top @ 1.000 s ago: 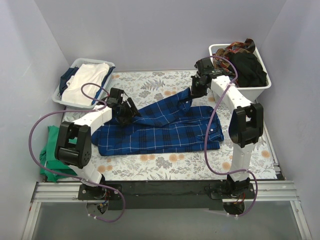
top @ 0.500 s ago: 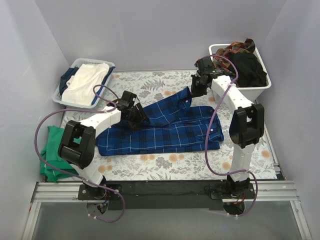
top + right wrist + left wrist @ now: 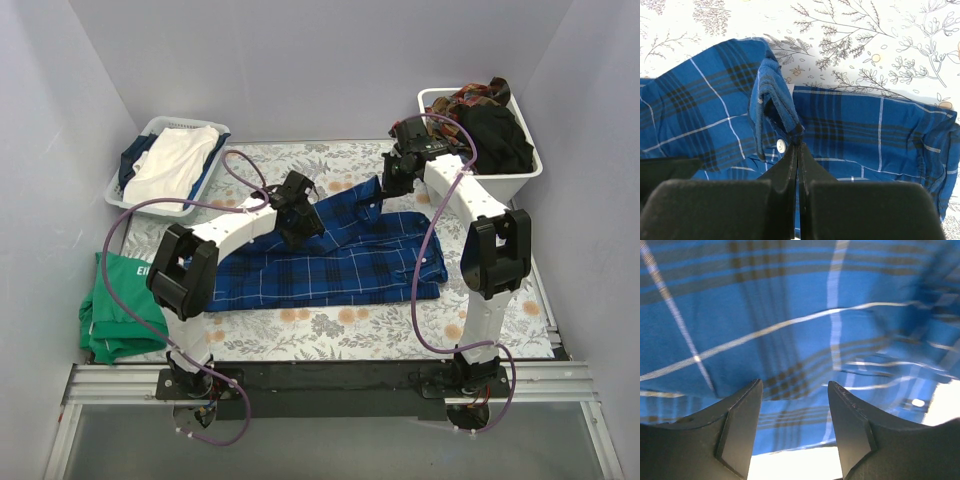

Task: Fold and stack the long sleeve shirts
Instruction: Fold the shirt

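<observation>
A dark blue plaid long sleeve shirt (image 3: 340,265) lies spread across the middle of the floral table cloth (image 3: 330,325), with one sleeve running up toward the back right. My right gripper (image 3: 385,190) holds that sleeve's end. In the right wrist view it (image 3: 798,136) is shut on a raised fold of the cuff (image 3: 772,95) beside a white button (image 3: 781,146). My left gripper (image 3: 303,228) hovers low over the shirt near the sleeve's base. In the left wrist view it (image 3: 794,387) stands open, with plaid cloth (image 3: 790,315) just beyond the fingertips and nothing between them.
A grey basket (image 3: 135,195) at the back left holds white and blue clothes. A white basket (image 3: 530,170) at the back right holds dark and plaid garments. A folded green garment (image 3: 120,315) lies at the table's left edge. Purple walls enclose three sides.
My left arm has swung right, from the shirt's left part to its middle near the sleeve, with its jaws narrowing a little. The right gripper has kept its hold in place.
</observation>
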Robot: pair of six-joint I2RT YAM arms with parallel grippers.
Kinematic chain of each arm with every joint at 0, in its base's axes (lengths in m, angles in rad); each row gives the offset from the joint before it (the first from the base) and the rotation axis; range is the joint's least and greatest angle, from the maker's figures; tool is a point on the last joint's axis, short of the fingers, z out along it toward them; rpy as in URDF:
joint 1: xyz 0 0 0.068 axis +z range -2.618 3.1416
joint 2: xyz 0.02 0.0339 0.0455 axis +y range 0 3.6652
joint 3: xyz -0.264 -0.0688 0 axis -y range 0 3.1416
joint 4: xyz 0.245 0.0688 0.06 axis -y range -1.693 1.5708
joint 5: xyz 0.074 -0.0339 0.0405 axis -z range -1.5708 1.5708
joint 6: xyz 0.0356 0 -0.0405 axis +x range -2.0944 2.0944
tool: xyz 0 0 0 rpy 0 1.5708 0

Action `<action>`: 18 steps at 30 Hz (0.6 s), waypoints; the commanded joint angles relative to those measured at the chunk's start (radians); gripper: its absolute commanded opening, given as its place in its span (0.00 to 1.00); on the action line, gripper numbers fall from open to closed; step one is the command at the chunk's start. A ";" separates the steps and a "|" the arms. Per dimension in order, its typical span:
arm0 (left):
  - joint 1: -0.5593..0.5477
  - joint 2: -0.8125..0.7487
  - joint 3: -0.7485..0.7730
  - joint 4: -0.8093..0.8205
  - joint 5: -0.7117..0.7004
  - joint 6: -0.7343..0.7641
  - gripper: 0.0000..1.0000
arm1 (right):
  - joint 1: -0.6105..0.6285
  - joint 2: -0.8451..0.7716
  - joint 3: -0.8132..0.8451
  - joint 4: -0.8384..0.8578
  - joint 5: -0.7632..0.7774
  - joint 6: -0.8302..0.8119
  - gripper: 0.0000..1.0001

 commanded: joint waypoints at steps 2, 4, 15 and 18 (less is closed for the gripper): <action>-0.015 -0.021 0.015 -0.122 -0.049 -0.022 0.54 | 0.004 -0.052 0.006 0.035 -0.030 0.000 0.01; -0.017 -0.039 0.012 -0.153 -0.072 -0.026 0.55 | 0.003 -0.050 0.011 0.035 -0.030 0.004 0.01; -0.023 0.009 0.042 -0.142 -0.069 -0.071 0.61 | 0.003 -0.041 -0.004 0.041 -0.041 0.007 0.01; -0.027 0.063 0.103 -0.163 -0.105 -0.077 0.58 | 0.004 -0.039 -0.003 0.039 -0.053 0.007 0.01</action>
